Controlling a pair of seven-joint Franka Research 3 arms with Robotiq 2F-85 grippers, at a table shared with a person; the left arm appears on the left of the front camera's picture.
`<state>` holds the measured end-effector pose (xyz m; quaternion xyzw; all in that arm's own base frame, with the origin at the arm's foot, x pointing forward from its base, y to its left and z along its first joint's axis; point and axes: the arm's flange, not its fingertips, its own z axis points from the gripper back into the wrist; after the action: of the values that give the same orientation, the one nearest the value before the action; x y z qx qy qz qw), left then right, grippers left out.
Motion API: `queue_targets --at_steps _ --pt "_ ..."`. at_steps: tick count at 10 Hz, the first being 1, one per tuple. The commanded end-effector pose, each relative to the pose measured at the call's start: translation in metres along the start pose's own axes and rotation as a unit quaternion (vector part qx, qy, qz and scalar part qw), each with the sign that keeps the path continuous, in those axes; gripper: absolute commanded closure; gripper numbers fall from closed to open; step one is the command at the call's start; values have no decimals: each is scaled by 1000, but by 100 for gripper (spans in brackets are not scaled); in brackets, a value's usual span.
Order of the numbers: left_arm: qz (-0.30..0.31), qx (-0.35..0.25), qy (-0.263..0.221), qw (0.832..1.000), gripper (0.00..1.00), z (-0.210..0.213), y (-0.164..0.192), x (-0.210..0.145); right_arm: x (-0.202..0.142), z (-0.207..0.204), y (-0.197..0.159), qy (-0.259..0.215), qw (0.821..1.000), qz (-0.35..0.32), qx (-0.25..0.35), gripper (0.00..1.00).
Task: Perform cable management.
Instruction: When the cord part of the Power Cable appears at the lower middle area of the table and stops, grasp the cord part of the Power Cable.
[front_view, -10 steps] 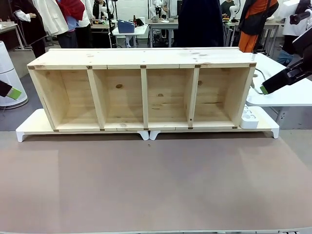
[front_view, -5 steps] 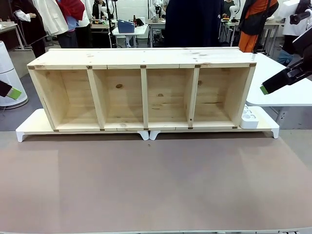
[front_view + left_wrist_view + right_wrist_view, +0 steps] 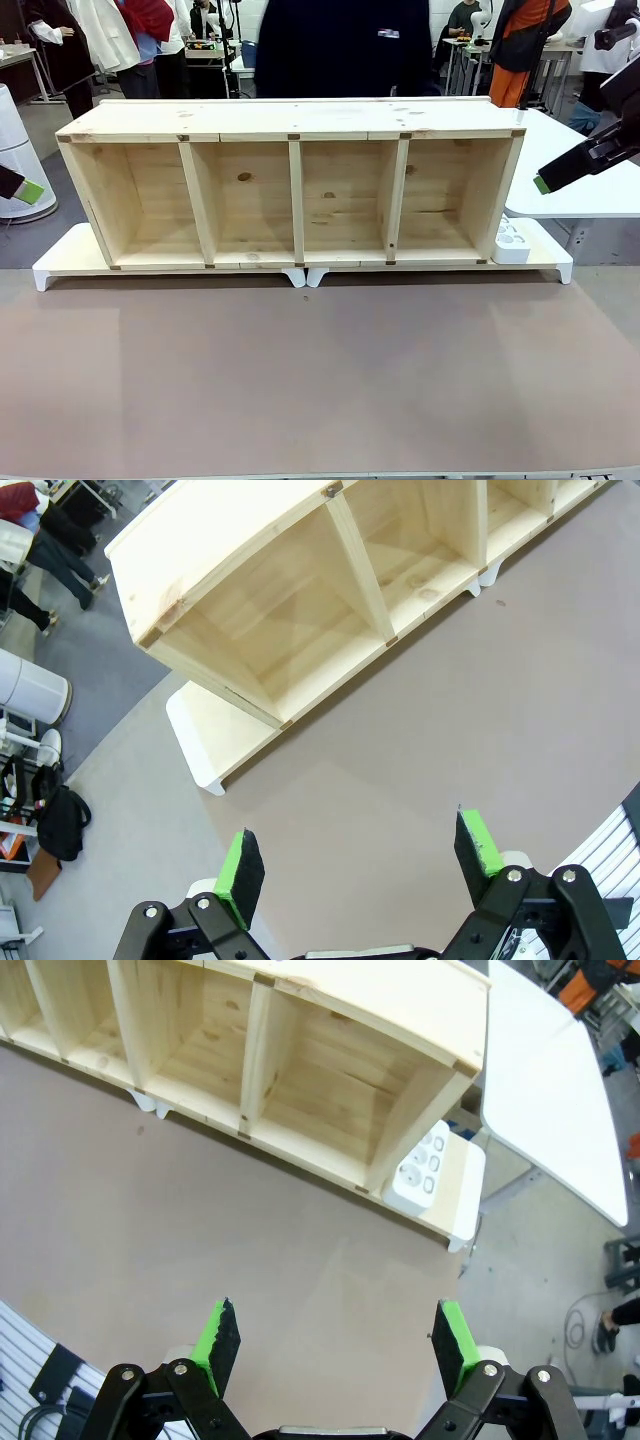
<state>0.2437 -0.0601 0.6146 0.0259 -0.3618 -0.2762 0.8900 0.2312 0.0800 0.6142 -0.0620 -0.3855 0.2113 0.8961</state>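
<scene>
Both claws are spread wide and hold nothing. Your left claw [image 3: 358, 855] hangs off the left end of the wooden shelf [image 3: 290, 135], and your right claw [image 3: 335, 1345] hangs off the shelf's right end, near its top corner. You cannot tell where the cable lies. My guess is that it is behind the shelf or past its right end, on the side where the person [image 3: 340, 50] stands close against the shelf's back edge.

That uncertainty is your main risk. If you reach over or around the shelf before you have sighted the cable, you will likely close on air or on the wrong thing.

- **Power strip:** The white power strip [image 3: 428, 1172] sits just beside the shelf's right end wall, on the white riser [image 3: 545, 260] that carries the shelf. It is probably under the right claw's way down, so a low approach could push it off the riser's end.
- **Shelf:** It appears only to rest on its risers above the brown bench [image 3: 320, 380]. A knock against the right end wall could slide it.
- **Person:** With someone just behind the shelf, a fast sweep across its top could meet a hand.
- **Cord:** A limp cord gripped near one end is likely to trail. It could catch on the shelf's corners if you drag it rather than lift it clear.
</scene>
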Motion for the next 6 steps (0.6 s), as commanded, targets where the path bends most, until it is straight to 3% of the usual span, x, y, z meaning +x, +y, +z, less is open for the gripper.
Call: queue_targets --at_steps 1,6 --pt "4 1 -3 1000 0 1 -1 1 0 0 0 0 1000 0 -1 0" --pt "4 1 -3 1000 0 1 -1 1 0 0 0 0 1000 0 -1 0"
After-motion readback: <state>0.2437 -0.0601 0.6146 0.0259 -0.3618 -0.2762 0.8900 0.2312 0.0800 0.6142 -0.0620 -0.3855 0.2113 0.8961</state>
